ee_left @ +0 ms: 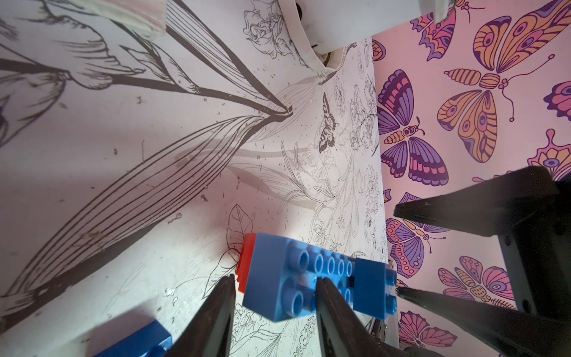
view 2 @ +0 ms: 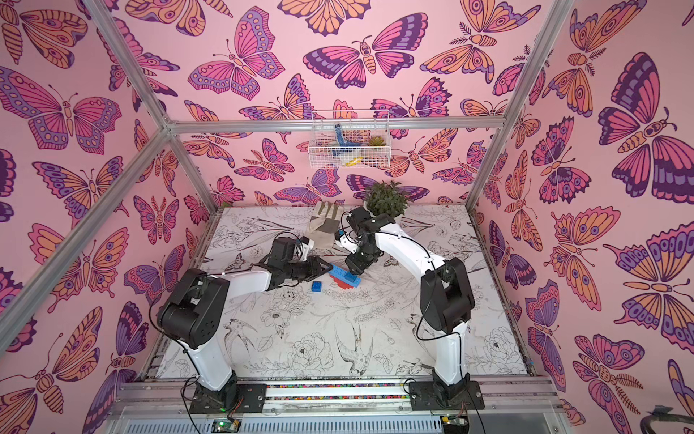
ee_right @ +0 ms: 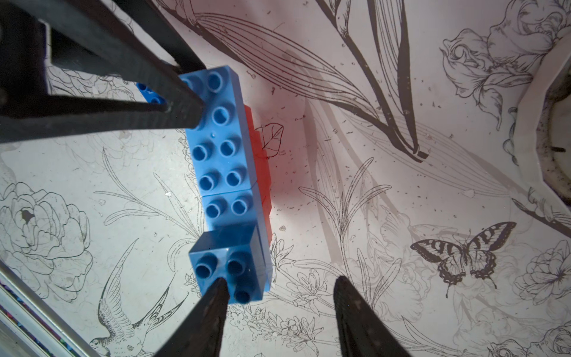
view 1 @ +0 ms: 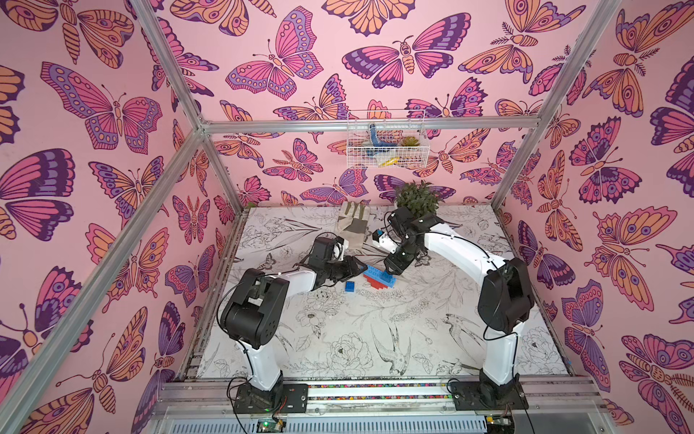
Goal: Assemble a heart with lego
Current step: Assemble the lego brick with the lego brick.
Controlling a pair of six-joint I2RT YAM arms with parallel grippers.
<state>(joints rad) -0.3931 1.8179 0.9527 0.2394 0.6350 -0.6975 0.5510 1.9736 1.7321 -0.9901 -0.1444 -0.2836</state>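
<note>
left end effector [ee_left: 275, 277], narrowly apart, straddles one end of the heart [view 1: 379, 277] on the table [view 1: 356, 330]; grip not discernible. right end effector [ee_right: 280, 278], apart, one tip over the raised blue square [ee_right: 228, 262] at the other end. long axis runs between them. loose blue brick [view 1: 350, 286] lies nearer left arm [view 1: 298, 282], likely next.

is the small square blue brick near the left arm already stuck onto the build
No, in both top views the loose blue brick sits by itself, with a gap between it and the red and blue heart.
</note>
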